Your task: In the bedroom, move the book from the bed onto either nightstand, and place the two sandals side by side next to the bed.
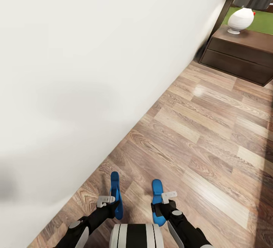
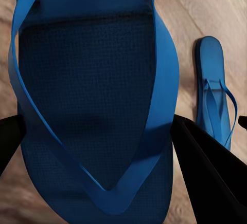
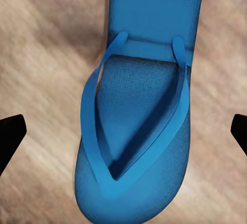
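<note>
Sandals: left sandal (image 1: 116,195) is held up and right sandal (image 1: 156,201) lies on the wood floor (image 1: 212,142) near the white wall (image 1: 76,69). Left gripper (image 1: 107,204) holds the left one, fingers (image 2: 206,178) closed on its sides. Right gripper (image 1: 165,202) over the right one, jaws apart, not touching.

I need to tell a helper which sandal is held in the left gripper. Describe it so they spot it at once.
Start at the white wall and drop to the wood floor. One blue sandal lies there; the wanted blue sandal is nearer the wall, held in the left gripper.
</note>
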